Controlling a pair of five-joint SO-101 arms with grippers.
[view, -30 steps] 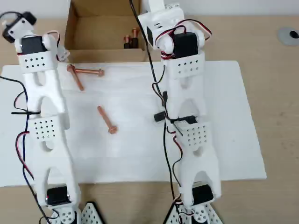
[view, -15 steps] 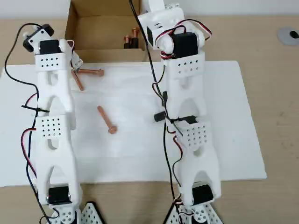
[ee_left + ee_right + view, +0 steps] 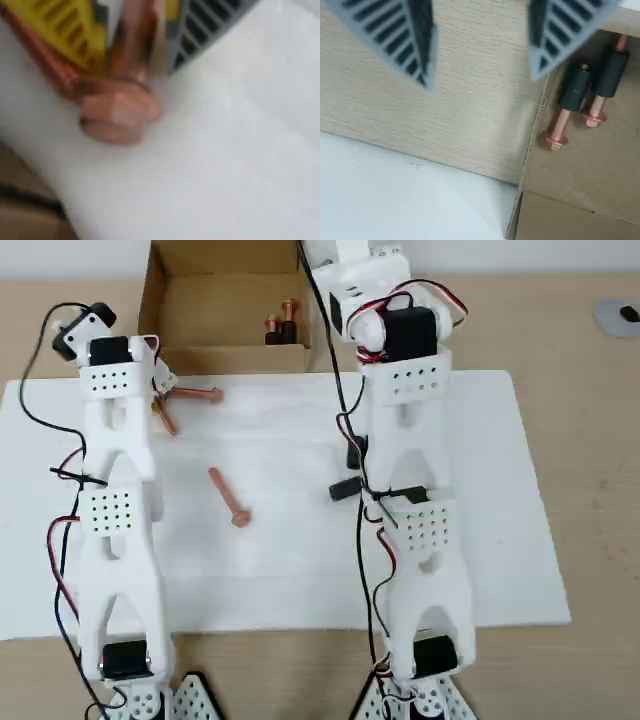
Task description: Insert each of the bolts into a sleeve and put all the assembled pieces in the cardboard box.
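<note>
Left wrist view: left gripper (image 3: 134, 62) at a copper hex-flanged bolt (image 3: 120, 112) on the white mat (image 3: 225, 165); grip cannot be told. Right wrist view: right gripper (image 3: 481, 76) spread wide; at right, cardboard box (image 3: 560, 220) holding 2 black-sleeved bolts (image 3: 575, 92). High view, centre: 1 loose bolt (image 3: 228, 496)

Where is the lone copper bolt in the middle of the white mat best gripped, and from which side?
Probably mid-shaft on the bolt, coming from above with the jaws set across its slanted length. It lies flat on the white mat, flanged head nearer the arm bases.
</note>
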